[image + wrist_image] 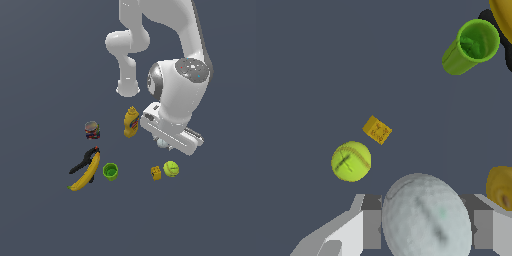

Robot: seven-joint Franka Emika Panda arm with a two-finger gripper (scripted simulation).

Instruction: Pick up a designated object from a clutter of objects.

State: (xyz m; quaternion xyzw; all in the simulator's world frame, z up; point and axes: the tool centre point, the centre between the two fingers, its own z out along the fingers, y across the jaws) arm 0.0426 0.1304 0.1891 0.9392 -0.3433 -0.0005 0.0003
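1. The Panda arm [172,60] bends down over the dark grey tabletop [45,60], its white hand sitting low among the scattered items.
2. In the wrist view the small white-grey ball [426,217], dimpled like a golf ball, fills the space between the two grey fingers [372,227], which press against it on either side; the gripper [426,227] is pinching it.
3. In the exterior view only a sliver of that ball [161,143] shows, under the edge of the hand; whether it rests on the tabletop or is lifted off it cannot be told.
4. The yellow mustard bottle [131,122] stands upright just beside the hand, on the exterior view's left.
5. The yellow-green tennis ball [171,168] lies near the hand with the small yellow block [156,172] just beside it, the two apart by a narrow gap.
6. The green cup [110,171] stands upright, open mouth up, next to the banana [87,173].
7. The black clamp [83,162] lies along the banana and touches it near its upper end.
8. A small can [92,130] stands upright, apart from the clamp and well to the exterior view's left of the mustard bottle.
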